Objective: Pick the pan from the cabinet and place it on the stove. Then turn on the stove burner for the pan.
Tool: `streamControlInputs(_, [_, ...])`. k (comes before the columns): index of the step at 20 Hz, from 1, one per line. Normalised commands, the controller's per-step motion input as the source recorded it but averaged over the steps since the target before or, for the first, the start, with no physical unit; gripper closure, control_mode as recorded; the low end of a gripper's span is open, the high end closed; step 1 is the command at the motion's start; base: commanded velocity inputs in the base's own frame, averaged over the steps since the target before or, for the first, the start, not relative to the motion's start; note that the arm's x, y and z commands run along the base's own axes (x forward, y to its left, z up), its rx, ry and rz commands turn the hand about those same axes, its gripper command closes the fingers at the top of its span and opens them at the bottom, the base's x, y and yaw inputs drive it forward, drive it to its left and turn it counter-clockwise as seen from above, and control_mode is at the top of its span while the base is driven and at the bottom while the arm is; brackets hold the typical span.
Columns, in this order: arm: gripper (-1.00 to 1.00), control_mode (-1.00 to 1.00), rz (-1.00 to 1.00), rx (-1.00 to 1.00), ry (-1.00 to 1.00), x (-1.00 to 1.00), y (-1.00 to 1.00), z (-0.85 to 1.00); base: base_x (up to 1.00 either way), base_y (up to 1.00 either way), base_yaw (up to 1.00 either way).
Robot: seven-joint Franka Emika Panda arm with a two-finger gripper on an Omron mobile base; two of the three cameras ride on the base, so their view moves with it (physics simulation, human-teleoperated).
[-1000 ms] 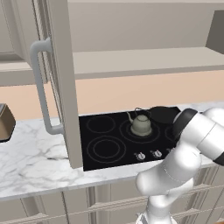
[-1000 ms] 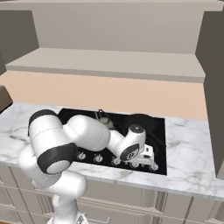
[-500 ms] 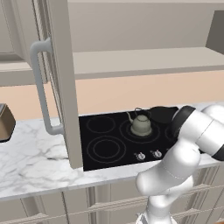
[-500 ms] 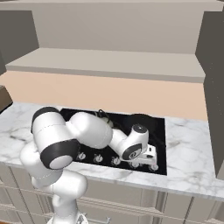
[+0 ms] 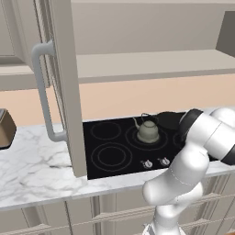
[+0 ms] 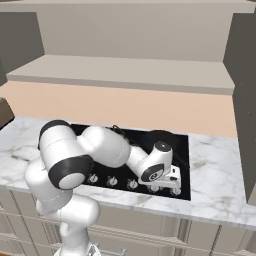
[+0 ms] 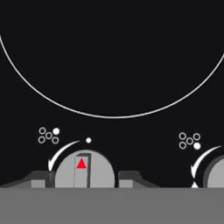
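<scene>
Hand view looks straight down at the black glass of the stove [image 7: 113, 52], where a silver knob [image 7: 84, 170] with a red triangle on top sits between the two dark fingertips [image 7: 129, 177], one close to each side, with a gap still showing at the right one; a second knob [image 7: 217, 173] shows at the right edge. Right base view has the white arm bent low over the near right part of the stove [image 6: 182, 150], the gripper [image 6: 172, 186] down on the row of knobs along the near edge. Behind the wrist, the pan [image 6: 161, 137] lies on the far right burner, its black body partly hidden by the arm. Left base view shows the same pan [image 5: 169, 120] just right of a grey-green kettle [image 5: 148, 131] that stands on the far middle ring. Above the marble tabletop [image 5: 32, 160], the cabinet [image 5: 137, 64] stands with its door [image 5: 64, 87] swung open.
</scene>
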Motion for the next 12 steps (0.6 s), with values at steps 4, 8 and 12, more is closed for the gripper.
streamControlInputs(4, [1.0, -1.0, 0.15, 0.0, 0.0, -0.08, 0.14, -0.38, 0.0, 0.0, 0.0])
streamControlInputs(8, [1.0, -1.0, 0.19, -0.01, 0.0, -0.11, 0.2, -0.4, 0.0, 0.0, 0.0])
streamControlInputs(12, [1.0, -1.0, 0.2, -0.02, 0.0, -0.1, 0.22, -0.4, 0.0, 0.0, 0.0])
